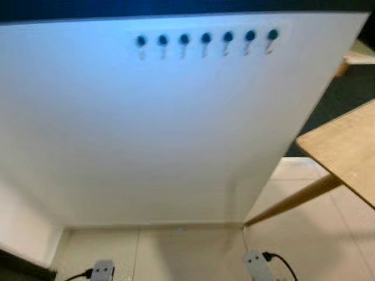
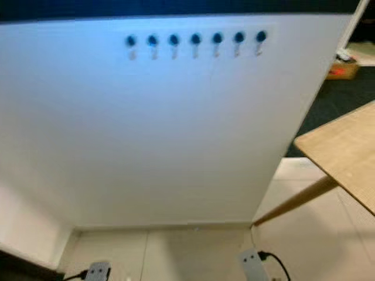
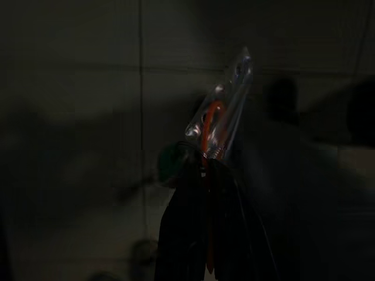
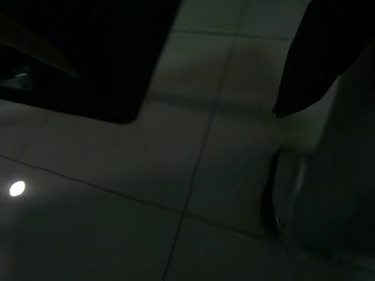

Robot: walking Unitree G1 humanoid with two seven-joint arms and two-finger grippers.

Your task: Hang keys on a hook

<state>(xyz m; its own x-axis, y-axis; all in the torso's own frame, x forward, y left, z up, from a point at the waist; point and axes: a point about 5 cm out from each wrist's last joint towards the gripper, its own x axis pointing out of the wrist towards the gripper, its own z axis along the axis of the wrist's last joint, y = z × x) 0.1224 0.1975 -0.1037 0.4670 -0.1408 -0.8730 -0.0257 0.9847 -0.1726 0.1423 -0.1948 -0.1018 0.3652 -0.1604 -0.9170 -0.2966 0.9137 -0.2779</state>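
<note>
A row of several small metal hooks (image 1: 205,42) with dark round knobs runs along the top of a white wall panel (image 1: 164,134) straight ahead, high in the eye views. In the dark left wrist view my left gripper (image 3: 205,170) is shut on a bunch of keys (image 3: 221,117). A clear shiny tag and a red ring stick out past the fingertips, with something green beside them. It hangs low over the tiled floor, far below the hooks. My right gripper (image 4: 310,64) hangs idle as a dark shape over the floor tiles.
A light wooden table (image 1: 345,152) with a slanted leg juts in from the right, close to the panel's edge. Pale floor tiles (image 1: 187,252) lie below. Two grey blocks with black cables (image 1: 256,264) sit at the bottom edge. Dark carpet and a box (image 2: 343,69) lie beyond on the right.
</note>
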